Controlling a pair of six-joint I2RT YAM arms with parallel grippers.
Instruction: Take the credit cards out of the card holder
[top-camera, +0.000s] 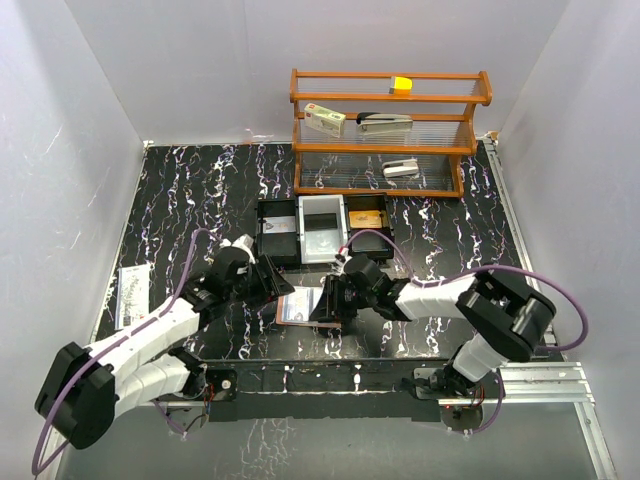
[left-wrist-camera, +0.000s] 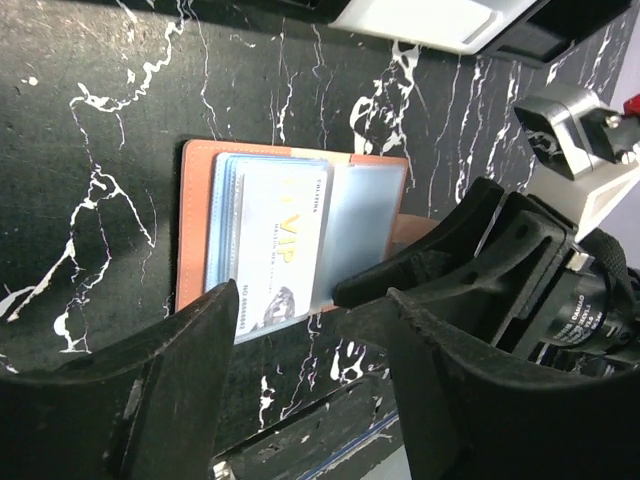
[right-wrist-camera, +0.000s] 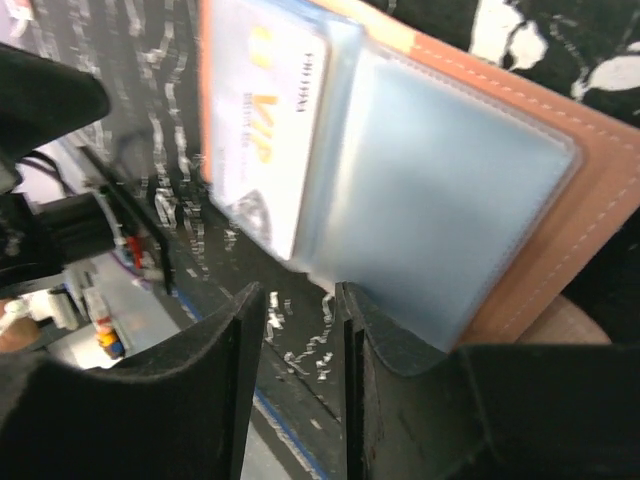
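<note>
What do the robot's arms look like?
Both arms, the left arm and the right arm, have white shells with chunky black joints. A purple cable loops along each. The fingers are thick, black and matte.

I see the left arm (top-camera: 150, 345) and right arm (top-camera: 450, 300) angled inward, wrists low, tips nearly meeting. The left end effector (left-wrist-camera: 312, 310) has its fingers spread wide. The right end effector (right-wrist-camera: 298, 310) shows parallel fingers, narrowly gapped.

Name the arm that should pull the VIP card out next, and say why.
Left. The VIP card lies in the card holder's left half, near the open left claw. The right claw sits at the holder's other, empty-looking half, its jaws only narrowly apart.
</note>
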